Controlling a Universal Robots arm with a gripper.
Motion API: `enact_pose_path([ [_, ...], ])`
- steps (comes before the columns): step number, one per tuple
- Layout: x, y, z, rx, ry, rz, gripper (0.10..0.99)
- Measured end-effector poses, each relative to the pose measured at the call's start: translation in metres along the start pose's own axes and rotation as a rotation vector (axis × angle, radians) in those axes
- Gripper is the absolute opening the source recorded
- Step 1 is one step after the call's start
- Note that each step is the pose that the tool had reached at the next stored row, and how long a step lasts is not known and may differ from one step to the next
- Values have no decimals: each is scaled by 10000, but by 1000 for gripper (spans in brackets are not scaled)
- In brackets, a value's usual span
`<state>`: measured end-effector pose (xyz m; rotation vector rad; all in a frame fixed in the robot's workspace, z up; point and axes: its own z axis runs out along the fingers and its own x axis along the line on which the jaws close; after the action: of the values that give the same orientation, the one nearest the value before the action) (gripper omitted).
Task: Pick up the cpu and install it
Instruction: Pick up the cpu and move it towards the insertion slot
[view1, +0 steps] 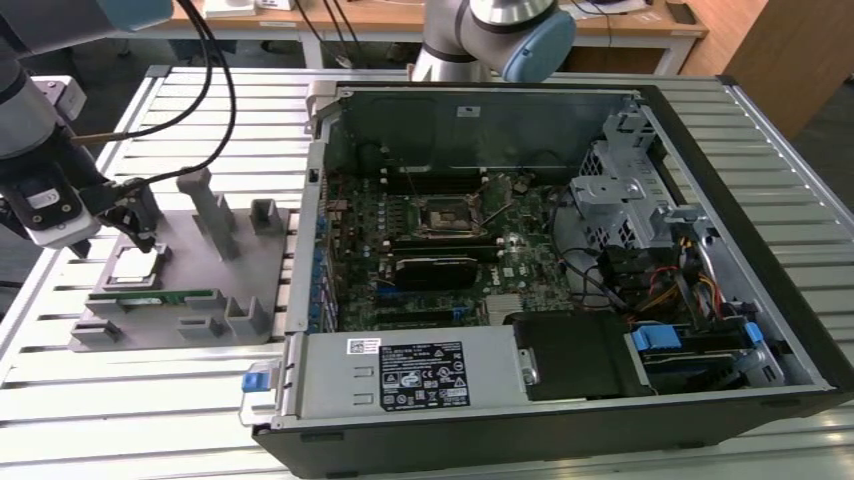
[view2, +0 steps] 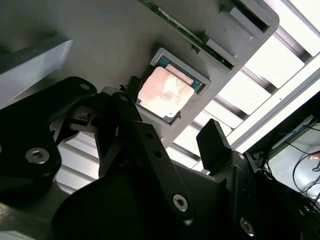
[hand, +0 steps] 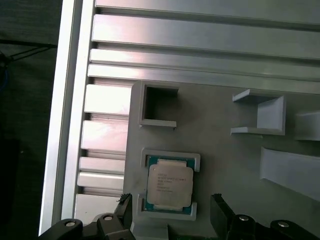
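Gripper (view1: 139, 236) hangs low over the grey fixture plate (view1: 184, 272), jaws spread wide and holding nothing. In both wrist views one black finger (hand: 125, 207) stands on each side of the cpu (hand: 170, 186), neither touching it. The cpu lies flat in a shallow framed pocket at the fixture's end nearest the gripper, just beside the green memory stick (view1: 154, 298) slotted along the fixture's edge. The open computer case (view1: 787, 260) stands just off the fixture's far side. Step in hand, as I judge it: the grasp. To do it well, centre the fingers on two opposite edges of the chip and come down square. Close only on the pale rim, clear of the pocket's raised lips, so the chip lifts level without tipping or dragging. A skewed or off-centre grip would likely cock it in the jaws. Cpu appearance: small flat square with a silvery metal lid that reflects the light. A thin greenish border shows around the lid, and faint print on top is too small to read.
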<state>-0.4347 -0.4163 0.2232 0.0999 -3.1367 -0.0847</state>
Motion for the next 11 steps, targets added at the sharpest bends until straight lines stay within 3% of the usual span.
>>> enact_pose_path([
  [11, 1, 16, 113, 0, -5, 36, 722],
])
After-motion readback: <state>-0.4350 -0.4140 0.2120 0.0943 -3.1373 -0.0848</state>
